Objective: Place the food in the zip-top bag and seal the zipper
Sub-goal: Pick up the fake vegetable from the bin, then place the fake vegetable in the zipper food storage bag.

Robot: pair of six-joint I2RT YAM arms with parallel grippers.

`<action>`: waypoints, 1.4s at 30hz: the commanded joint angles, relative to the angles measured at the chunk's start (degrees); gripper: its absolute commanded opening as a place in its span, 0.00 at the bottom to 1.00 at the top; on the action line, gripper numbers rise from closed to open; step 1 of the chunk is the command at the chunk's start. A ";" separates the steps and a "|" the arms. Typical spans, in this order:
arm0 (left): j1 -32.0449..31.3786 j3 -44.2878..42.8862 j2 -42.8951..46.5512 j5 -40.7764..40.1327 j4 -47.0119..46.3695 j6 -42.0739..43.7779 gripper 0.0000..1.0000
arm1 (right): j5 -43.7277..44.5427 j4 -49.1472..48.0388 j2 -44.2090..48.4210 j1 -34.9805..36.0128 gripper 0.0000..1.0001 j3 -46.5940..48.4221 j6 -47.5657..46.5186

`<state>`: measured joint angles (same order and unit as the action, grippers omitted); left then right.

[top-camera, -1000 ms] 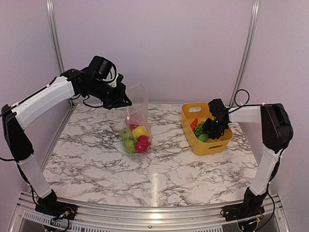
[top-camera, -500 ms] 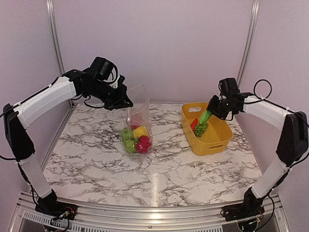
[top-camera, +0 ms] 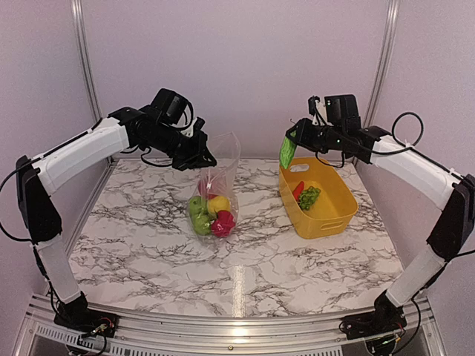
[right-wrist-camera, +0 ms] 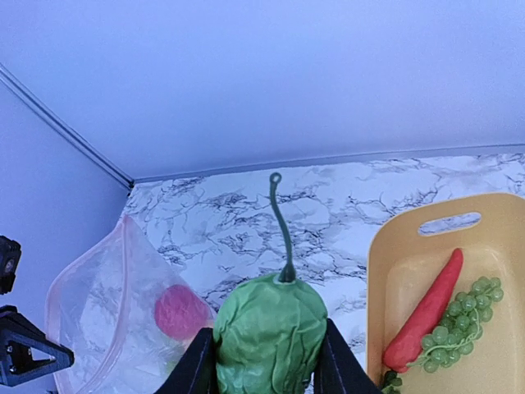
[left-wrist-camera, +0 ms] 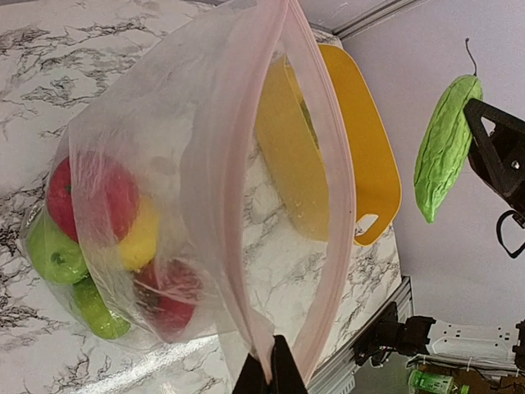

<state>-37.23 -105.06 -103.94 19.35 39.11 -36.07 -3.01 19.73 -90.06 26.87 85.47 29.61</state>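
Note:
My left gripper [top-camera: 202,154] is shut on the zipper [left-wrist-camera: 236,246] edge of the clear zip-top bag [top-camera: 217,185] and holds it up with its mouth gaping. Red, yellow and green food [top-camera: 210,215] lies in the bag's bottom on the table. In the air left of the basket, my right gripper [top-camera: 298,141] is shut on a wrinkled green cucumber [top-camera: 288,151]; its thin stem points away in the right wrist view, and both fingers press its sides [right-wrist-camera: 267,336]. The bag's open mouth [right-wrist-camera: 98,304] is low and to the left in that view.
A yellow basket [top-camera: 330,219] stands at the right of the marble table and holds a long red-orange piece [top-camera: 298,190] and a bunch of green grapes [top-camera: 309,196]. Pale walls with metal posts close in the back and sides.
The right gripper has lifted the green cucumber out of the basket and carried it up and left. The left gripper and the bag's top have shifted slightly right.

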 commanded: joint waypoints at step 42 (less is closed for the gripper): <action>-2.32 -1.15 2.06 0.42 0.70 -0.65 0.00 | 12.68 -28.91 -13.42 19.52 0.03 6.99 -13.10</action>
<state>-39.38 -106.69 -103.83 20.32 39.09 -37.10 9.30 -9.50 -102.83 44.77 89.49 16.03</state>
